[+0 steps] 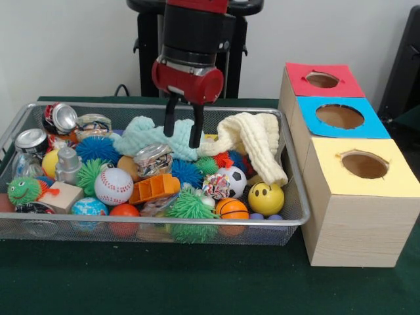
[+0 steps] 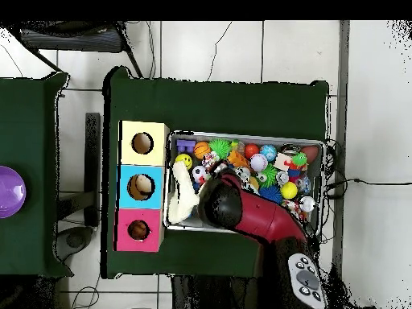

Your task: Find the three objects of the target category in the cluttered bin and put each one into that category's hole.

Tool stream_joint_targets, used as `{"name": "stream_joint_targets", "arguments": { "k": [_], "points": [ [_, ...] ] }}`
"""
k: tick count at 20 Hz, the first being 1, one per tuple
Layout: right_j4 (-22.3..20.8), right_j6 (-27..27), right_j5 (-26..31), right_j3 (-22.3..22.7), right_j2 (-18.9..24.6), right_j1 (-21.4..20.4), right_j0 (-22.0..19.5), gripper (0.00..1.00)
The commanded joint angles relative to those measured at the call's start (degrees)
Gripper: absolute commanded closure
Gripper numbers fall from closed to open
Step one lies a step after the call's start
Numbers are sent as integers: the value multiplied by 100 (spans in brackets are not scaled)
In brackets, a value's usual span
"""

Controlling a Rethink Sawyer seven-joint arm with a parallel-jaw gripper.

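1. Wire mesh bin (image 1: 289, 220) at centre-left of front view, on green tabletop (image 1: 197, 282); packed with balls, cans, cloths, toys.
2. End effector (image 1: 183, 134) at upper centre of front view, hanging from red and black arm; two dark fingers spread apart, released, nothing between them; tips just above or touching pale teal cloth (image 1: 147, 134), contact not clear.
3. Cream knitted cloth (image 1: 256, 141) just right of end effector, draped toward bin's right wall.
4. Crushed cans: one (image 1: 152, 159) below end effector at bin centre, two more (image 1: 60, 118) (image 1: 31, 141) at upper left of bin.
5. Front row of bin: yellow smiley ball (image 1: 266, 198), small basketball (image 1: 232, 209), baseball (image 1: 113, 186), green spiky ball (image 1: 190, 207).
6. Wooden boxes at right of front view, one hole each: red top (image 1: 323, 80), blue top (image 1: 340, 117), yellow top (image 1: 364, 164).
7. Overhead view: arm covers lower middle of bin; something pale visible in blue box's hole (image 2: 142, 187), identity unclear.
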Motion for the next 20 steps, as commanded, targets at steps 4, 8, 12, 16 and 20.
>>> {"name": "stream_joint_targets", "arguments": {
  "k": [4, 8, 12, 16, 20],
  "points": [
    [-387, 260, -320, -487, 537, 744, -129, 0],
    [-345, 216, 65, -631, 157, 791, 122, 0],
    [-323, 147, 573, -688, -161, 684, 337, 0],
    [-399, 151, 440, -565, -275, 717, 329, 0],
    [-462, 197, 224, -470, -255, 912, 273, 0]
  ]
}}
